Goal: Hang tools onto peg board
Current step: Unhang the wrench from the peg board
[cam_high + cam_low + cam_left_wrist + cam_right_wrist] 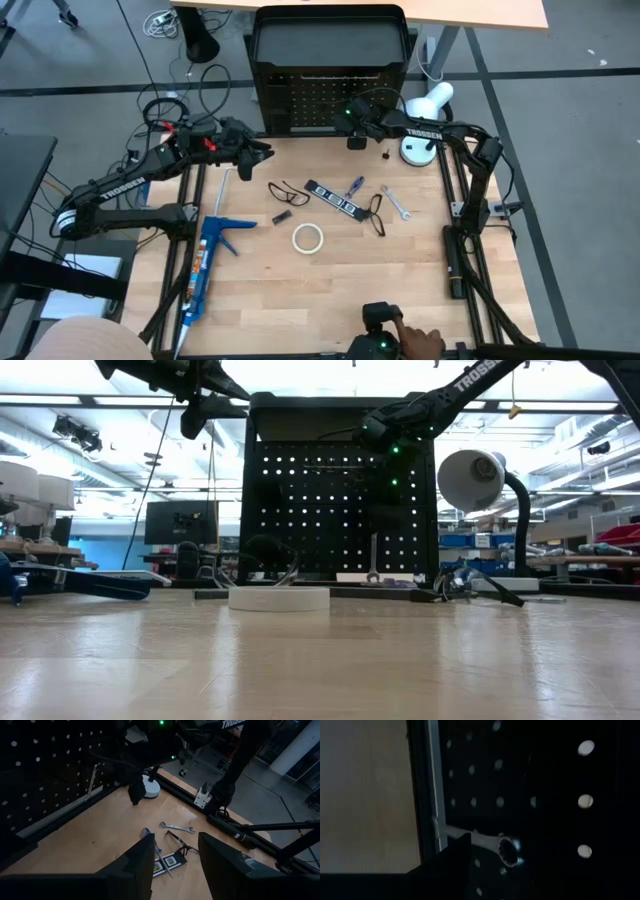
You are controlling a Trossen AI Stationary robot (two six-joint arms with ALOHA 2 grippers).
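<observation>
- Right gripper (352, 112) was up against the front of the peg board (300, 105), near its lower right part; low view put it low on the panel (375, 430).
- Right wrist view: a silver wrench (485, 842) lay across the board's holes w/ its ring end (509, 852) out past one dark finger (452, 862). Finger sat right by the wrench shaft; the claw had let go of it and was part open.
- Left gripper (262, 152) hung above the table's left rear, near the board's left foot. Left wrist view showed its two fingers (137, 865) parted w/ a clear gap, nothing btwn them, touching nothing.
- Still on the table (330, 280): white tape ring (307, 237) in the middle, black-framed glasses behind it, black strip w/ white marks (333, 197), blue-handled screwdriver (354, 186) just beside the strip, second pair of glasses, another silver wrench (396, 202) to the right.
- Small black block (281, 216) lay near the tape ring.
- Blue caulking gun (207, 262) lay along the left edge.
- White desk lamp (425, 125) stood right of the board, under the right arm.
- A person's hand (418, 345) showed at the near edge.
</observation>
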